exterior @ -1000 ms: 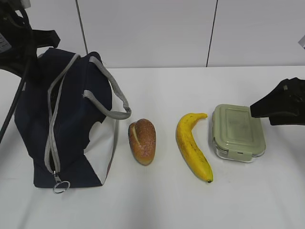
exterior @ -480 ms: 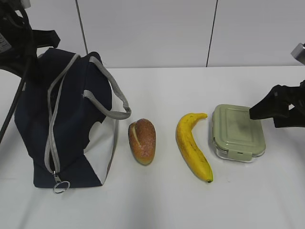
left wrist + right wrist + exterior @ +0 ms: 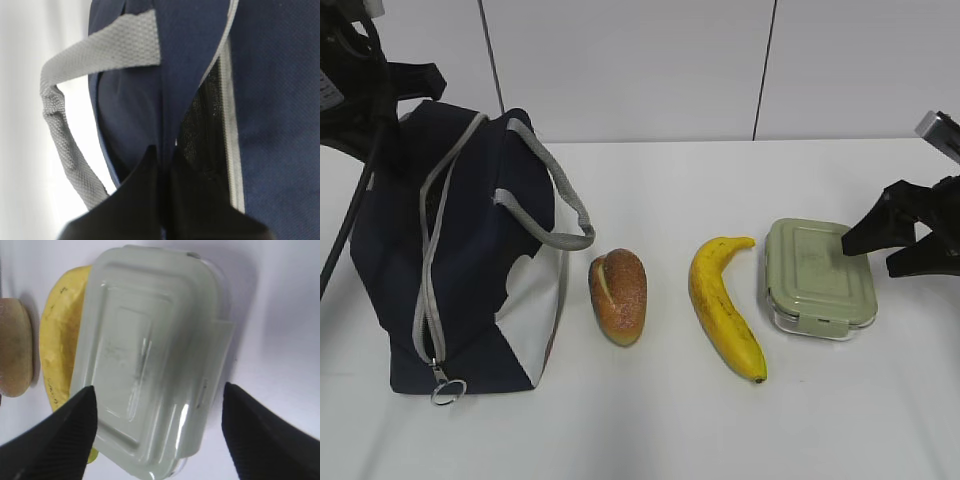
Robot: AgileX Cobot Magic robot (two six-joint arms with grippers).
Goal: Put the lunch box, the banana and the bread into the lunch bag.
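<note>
Lunch bag point(image 3: 470, 250): navy woven cloth, matt, with a fine visible weave in the left wrist view; coarser grey webbing is seen on the strap handles point(image 3: 62, 130), a grey tape band along the zipper point(image 3: 430, 250), a metal ring pull point(image 3: 449, 391), and a smooth white side patch point(image 3: 535, 330). Bread point(image 3: 618, 295): golden-brown crust, finely speckled, faintly glossy. Banana point(image 3: 723, 305): smooth yellow peel with a dull sheen. Lunch box point(image 3: 150, 355): pale green plastic lid, smooth and glossy with highlights, over a clear base. Table point(image 3: 650, 420): white, matt, smooth. Gripper fingers point(image 3: 60, 435): black, finely ribbed pads
</note>
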